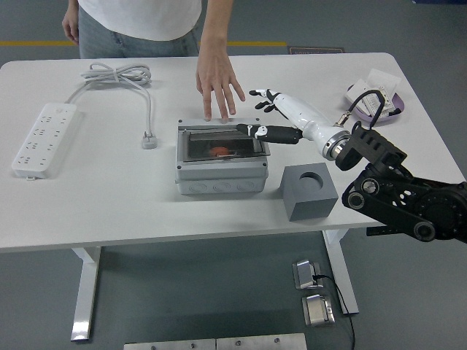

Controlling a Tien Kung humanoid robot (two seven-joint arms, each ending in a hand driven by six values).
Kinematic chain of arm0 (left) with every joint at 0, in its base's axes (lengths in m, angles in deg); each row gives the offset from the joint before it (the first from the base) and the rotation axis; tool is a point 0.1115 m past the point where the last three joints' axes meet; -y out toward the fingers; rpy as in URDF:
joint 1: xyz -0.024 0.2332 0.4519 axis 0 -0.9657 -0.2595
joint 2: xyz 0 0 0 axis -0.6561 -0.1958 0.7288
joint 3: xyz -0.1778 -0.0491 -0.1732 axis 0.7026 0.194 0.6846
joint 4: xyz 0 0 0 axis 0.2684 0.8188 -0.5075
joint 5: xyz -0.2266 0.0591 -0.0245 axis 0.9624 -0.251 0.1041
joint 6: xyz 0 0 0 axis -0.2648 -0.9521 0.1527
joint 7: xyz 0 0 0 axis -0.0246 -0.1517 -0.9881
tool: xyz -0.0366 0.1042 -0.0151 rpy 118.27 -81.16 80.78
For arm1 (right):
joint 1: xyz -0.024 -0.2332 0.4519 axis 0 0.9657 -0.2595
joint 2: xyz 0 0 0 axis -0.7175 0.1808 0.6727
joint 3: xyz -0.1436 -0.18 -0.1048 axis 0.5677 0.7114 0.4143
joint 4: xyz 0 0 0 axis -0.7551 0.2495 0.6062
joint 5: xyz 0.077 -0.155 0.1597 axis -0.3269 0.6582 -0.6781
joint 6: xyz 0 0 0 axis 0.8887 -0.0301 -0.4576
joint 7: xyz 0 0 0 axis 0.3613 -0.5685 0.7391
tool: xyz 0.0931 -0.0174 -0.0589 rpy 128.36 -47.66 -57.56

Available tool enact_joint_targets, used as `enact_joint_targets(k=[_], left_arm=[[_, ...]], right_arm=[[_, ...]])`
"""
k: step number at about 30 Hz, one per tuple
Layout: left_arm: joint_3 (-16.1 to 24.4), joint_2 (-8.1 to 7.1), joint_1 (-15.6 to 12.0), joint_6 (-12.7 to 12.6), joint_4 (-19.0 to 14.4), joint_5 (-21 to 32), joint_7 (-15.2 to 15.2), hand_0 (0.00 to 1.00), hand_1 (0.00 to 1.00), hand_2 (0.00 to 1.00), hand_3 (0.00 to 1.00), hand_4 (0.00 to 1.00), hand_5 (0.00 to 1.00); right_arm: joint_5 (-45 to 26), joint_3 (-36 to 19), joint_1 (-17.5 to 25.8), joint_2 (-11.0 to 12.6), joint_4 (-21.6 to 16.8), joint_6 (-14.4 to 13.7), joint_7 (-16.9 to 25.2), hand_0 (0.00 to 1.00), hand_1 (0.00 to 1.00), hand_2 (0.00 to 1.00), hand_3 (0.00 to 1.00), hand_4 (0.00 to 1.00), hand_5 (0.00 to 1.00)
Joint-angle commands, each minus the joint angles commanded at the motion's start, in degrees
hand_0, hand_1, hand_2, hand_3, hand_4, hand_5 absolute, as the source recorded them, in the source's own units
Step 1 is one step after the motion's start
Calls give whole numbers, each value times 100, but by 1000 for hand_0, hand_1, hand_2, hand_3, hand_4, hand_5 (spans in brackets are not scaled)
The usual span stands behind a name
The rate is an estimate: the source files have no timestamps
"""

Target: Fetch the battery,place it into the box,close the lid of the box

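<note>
The grey box (219, 175) stands mid-table with its clear lid (219, 143) lying flat over it. The dark battery with an orange patch (219, 151) shows through the lid, inside the box. My right hand (257, 113), white with black fingers, hovers at the box's right rear corner. Its fingers are spread and hold nothing, and one fingertip (244, 128) is over the right part of the lid. The person's hand (217, 84) reaches in from the far side, fingertips on the box's rear edge.
A grey block with a round hole (309, 191) stands right of the box. A purple tray of white packets (376, 102) sits at the back right. A white power strip (44, 138) and its coiled cable (120, 76) lie at the left.
</note>
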Motion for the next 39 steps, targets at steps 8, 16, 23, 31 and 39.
enact_joint_targets(k=[8,16,23,31,39], left_arm=[[508,58,-121,0,9,-430,-51,615,700,638,640,711,180],[894,97,-244,6,9,-695,-65,615,700,638,640,711,182],[1332,104,-363,7,9,-1029,-123,615,698,638,640,711,180],[1737,51,-480,74,9,-1244,-121,618,698,638,639,710,181],[1949,-51,-564,194,9,-1254,-52,630,699,641,642,710,184]], right_arm=[[734,-1677,885,-36,-249,-42,170,846,757,784,941,908,833],[-277,-3266,1301,-154,164,-190,1100,845,756,783,938,909,833],[-1759,-4199,1454,-261,756,-23,2150,839,756,777,923,911,830],[-3547,-4360,1580,-260,1109,284,3183,843,761,786,900,922,832],[-5334,-3892,1668,-62,1060,443,3662,951,858,836,870,959,998]])
